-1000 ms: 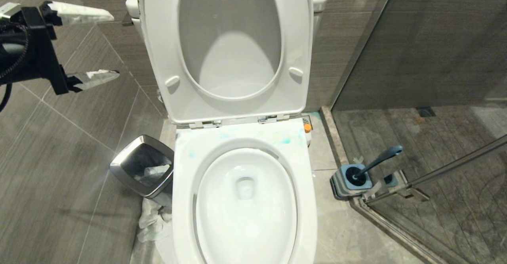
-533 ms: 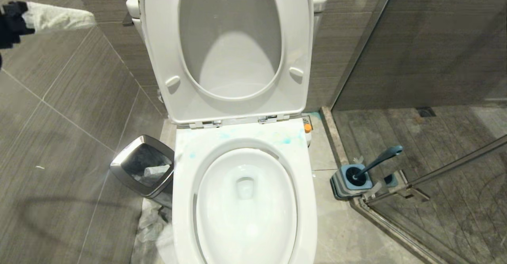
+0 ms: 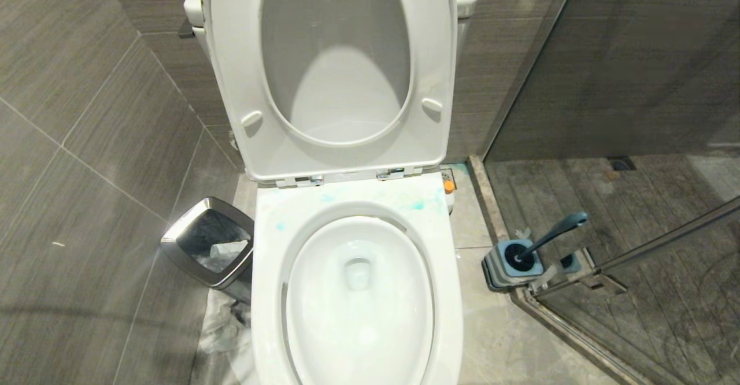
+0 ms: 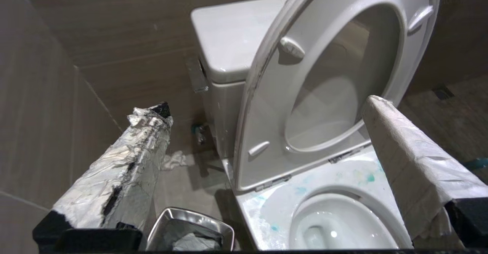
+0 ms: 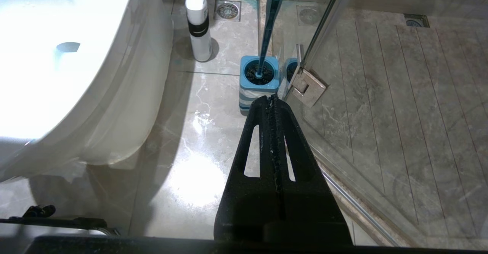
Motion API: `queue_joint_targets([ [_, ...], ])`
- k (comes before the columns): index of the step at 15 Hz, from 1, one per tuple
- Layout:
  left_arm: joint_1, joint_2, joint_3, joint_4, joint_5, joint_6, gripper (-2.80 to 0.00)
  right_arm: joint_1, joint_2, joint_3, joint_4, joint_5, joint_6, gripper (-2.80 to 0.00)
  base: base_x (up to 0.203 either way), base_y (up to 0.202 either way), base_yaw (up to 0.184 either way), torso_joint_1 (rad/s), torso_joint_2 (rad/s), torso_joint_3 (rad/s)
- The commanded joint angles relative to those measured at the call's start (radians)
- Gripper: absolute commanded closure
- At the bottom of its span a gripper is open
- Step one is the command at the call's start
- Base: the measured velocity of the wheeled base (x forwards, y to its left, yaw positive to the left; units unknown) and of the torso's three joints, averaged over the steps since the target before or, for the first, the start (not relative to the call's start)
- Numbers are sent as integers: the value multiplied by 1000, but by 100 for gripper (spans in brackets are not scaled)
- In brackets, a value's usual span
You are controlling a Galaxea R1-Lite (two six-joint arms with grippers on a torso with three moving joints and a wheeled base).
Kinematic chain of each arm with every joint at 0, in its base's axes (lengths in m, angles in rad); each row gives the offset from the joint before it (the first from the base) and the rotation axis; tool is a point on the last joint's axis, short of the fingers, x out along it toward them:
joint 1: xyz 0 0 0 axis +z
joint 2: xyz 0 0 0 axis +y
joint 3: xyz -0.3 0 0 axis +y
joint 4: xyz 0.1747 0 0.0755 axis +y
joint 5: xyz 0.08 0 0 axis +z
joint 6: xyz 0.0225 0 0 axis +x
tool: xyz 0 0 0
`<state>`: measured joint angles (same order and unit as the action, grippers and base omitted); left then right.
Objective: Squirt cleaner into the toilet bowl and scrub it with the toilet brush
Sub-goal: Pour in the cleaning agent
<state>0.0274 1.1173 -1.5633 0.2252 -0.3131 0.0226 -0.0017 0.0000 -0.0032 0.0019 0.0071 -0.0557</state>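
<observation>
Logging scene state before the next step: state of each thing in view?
toilet seat: raised, leaning back against the tank.
toilet bowl: uncovered, blue cleaner smeared on its back rim.
toilet brush: upright in its holder.
cleaner bottle: upright, orange cap on.
steel bin: no lid, paper inside.
left tool: open, empty.
right tool: shut, empty.

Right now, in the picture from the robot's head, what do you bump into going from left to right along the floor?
Shiny steel bin → toilet bowl → toilet brush standing in its holder → glass shower door.
</observation>
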Motion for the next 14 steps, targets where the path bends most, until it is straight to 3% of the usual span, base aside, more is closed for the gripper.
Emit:
queue_joint_targets([
  [1,3,-84,10,4,11,2,-280,0,2,0,0,1,-1,0,0,0,0,0,0,0],
  [5,12,-178,40,5,61,5,-280,0,2,0,0,1,-1,0,0,0,0,0,0,0],
  [8,22,-213,51,9,63,14,-280,0,2,1,0,1,-1,0,0,0,0,0,0,0],
  [9,22,-230,72,8,63,34,0,0,2,0,0,1,-1,0,0,0,0,0,0,0],
  [14,21,-292,107,11,58,43,0,0,2,0,0,1,-1,0,0,0,0,0,0,0],
])
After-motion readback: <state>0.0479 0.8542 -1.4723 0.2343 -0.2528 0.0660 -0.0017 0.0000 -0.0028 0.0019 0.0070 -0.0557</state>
